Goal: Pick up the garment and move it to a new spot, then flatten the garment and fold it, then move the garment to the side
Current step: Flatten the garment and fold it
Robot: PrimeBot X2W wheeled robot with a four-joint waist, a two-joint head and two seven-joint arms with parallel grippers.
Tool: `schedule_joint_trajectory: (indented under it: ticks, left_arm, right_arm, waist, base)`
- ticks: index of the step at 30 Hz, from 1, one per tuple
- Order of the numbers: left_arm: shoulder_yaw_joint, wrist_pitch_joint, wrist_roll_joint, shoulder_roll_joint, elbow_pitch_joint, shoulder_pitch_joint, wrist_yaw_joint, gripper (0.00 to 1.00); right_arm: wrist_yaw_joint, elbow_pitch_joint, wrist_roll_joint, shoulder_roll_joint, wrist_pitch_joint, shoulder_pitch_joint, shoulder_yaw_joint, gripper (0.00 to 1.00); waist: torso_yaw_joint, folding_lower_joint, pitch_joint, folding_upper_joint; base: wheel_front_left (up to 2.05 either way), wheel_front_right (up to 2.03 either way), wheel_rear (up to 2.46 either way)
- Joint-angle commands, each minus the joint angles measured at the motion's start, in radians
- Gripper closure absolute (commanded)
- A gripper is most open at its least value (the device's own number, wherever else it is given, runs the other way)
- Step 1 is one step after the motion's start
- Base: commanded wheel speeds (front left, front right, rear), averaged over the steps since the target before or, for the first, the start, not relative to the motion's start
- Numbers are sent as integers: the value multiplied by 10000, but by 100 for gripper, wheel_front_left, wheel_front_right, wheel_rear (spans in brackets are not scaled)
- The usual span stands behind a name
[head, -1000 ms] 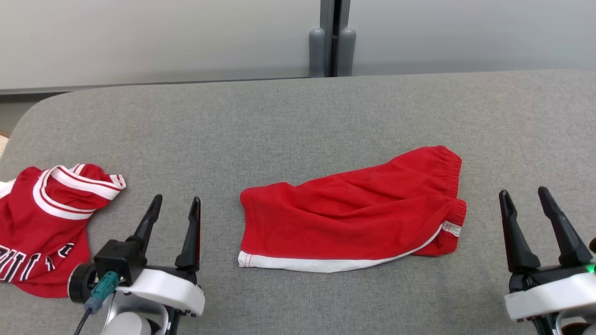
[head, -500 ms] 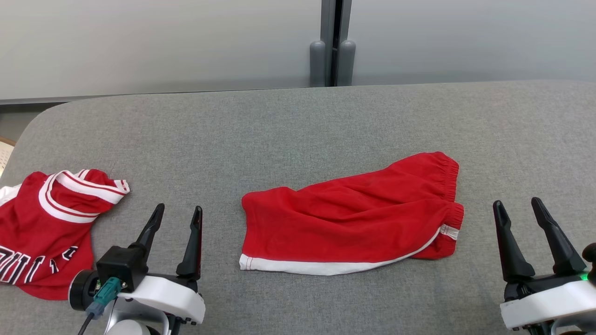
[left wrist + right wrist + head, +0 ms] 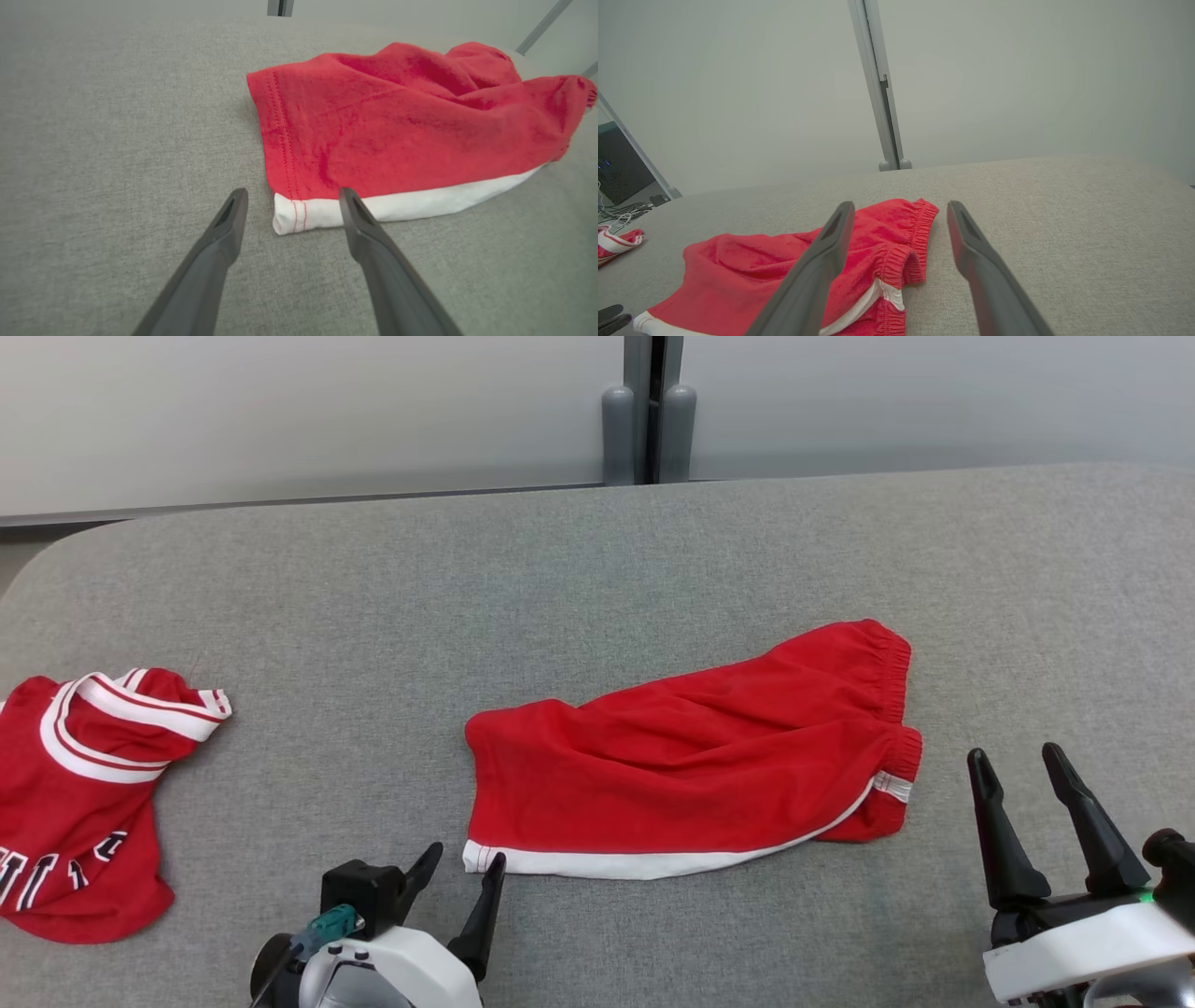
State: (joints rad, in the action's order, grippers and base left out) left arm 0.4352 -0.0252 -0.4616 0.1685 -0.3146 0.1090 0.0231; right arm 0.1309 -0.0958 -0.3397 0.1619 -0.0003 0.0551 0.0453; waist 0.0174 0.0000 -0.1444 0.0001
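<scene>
**Shorts** (image 3: pixel 691 775). Red, with a white band along the near long side, narrowing to a thin white stripe, and a gathered elastic waistband. They lie loosely wrinkled on the gray cloth surface (image 3: pixel 560 579), about mid-width. The hem end points to the robot's left and the waistband end to its right. Nothing is holding them.

**Left gripper** (image 3: pixel 467 854). Fingers spread apart and empty. It sits at the near hem corner of the shorts, on the robot's side of them. In the left wrist view the white corner of the hem lies just ahead of the fingertips, in the gap between them. The finger on that view's right overlaps the white band. Whether it touches the cloth cannot be told.

**Right gripper** (image 3: pixel 1016 753). Fingers spread apart and empty. It stands just off the waistband end of the shorts, clear of the cloth. In the right wrist view the waistband shows in the gap between the fingers.

**Jersey** (image 3: pixel 75 803). Red, with white and black striped trim and lettering, crumpled. It lies well apart from the shorts, beyond their hem end, on the same surface.

**Post** (image 3: pixel 644 411). Gray and upright, against the pale wall beyond the far side of the shorts.
</scene>
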Motion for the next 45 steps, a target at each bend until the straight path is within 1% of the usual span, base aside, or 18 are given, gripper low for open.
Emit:
schedule_joint_trajectory:
  ticks: [1,4,6,7,8,9,10,15,19,29,30,31,32,33,36,39,42,45]
  left_arm:
    - [-40,29,-100,-25,-96,204,-65,0]
    - [-1,130,-274,-144,-567,386,-222,0]
    - [-24,226,-436,-208,-851,484,-334,27]
    - [-53,226,-507,-242,-939,546,-368,35]
    - [-70,208,-526,-249,-1016,628,-383,56]
    - [-67,208,-526,-247,-1093,686,-378,81]
    - [-68,195,-549,-249,-1164,711,-408,100]
    - [-117,18,-594,-235,-1445,919,-474,100]
    - [-78,-125,-562,-280,-1560,1086,-468,100]
    - [61,-399,-463,-390,-1564,1559,-482,100]
    - [82,-430,-459,-406,-1560,1575,-481,100]
    - [82,-430,-459,-406,-1560,1575,-481,100]
    - [98,-487,-444,-422,-1542,1609,-478,100]
    - [93,-535,-438,-424,-1510,1651,-467,100]
    - [42,-760,-425,-427,-1367,1715,-408,100]
    - [-68,-1056,-396,-338,-1111,1722,-359,100]
    - [-186,-1361,-340,-217,-629,1751,-257,100]
    - [-273,-1504,-181,-9,177,1898,-125,100]
  right_arm:
    - [-3,60,-6,6,-68,-30,14,0]
    - [-3,199,-37,-25,-123,-13,20,0]
    - [-3,274,-58,-27,-183,-21,56,0]
    - [-3,320,-74,-28,-163,-26,86,0]
    - [-3,348,-79,-30,-180,-55,119,0]
    - [-3,390,-96,-29,-191,-63,149,0]
    - [-3,434,-101,-24,-200,-54,163,0]
    - [-3,768,-108,89,-26,159,334,0]
    - [-3,1315,-132,291,87,108,660,0]
    - [-3,3268,-527,716,-284,-1461,1689,0]
    - [-3,3423,-593,745,-353,-1575,1755,9]
    - [-3,3423,-593,745,-353,-1575,1755,9]
    - [-3,3535,-620,752,-431,-1656,1803,65]
    - [-2,3580,-666,759,-535,-1724,1856,100]
    - [-2,3591,-722,857,-785,-1790,1985,100]
    - [-2,3304,-772,954,-995,-1741,2079,100]
    - [-3,2793,-745,1063,-1161,-1708,2066,100]
    - [-2,2151,-589,1160,-1185,-1760,1959,100]
  waist:
    - [-38,0,-66,-1]
    - [-72,0,-155,-1]
    - [-113,0,-223,-1]
    - [-138,0,-256,-1]
    - [-164,0,-293,-1]
    - [-177,0,-310,-1]
    - [-184,0,-322,-1]
    - [-170,0,-392,-1]
    - [-113,0,-475,-1]
    - [170,0,-856,-1]
    - [209,0,-862,-1]
    - [209,0,-862,-1]
    - [256,0,-861,-1]
    - [293,0,-869,-1]
    - [345,0,-862,-1]
    - [322,0,-821,-1]
    - [220,0,-720,-1]
    - [140,0,-603,-1]
  base:
    - [0,0,0]
    - [0,0,0]
    - [0,0,0]
    - [0,0,0]
    - [0,0,0]
    - [0,0,0]
    - [0,0,0]
    - [0,0,0]
    - [0,0,0]
    - [0,0,0]
    - [0,0,0]
    - [0,0,0]
    - [0,0,0]
    - [0,0,0]
    - [0,0,0]
    - [0,0,0]
    - [0,0,0]
    - [0,0,0]
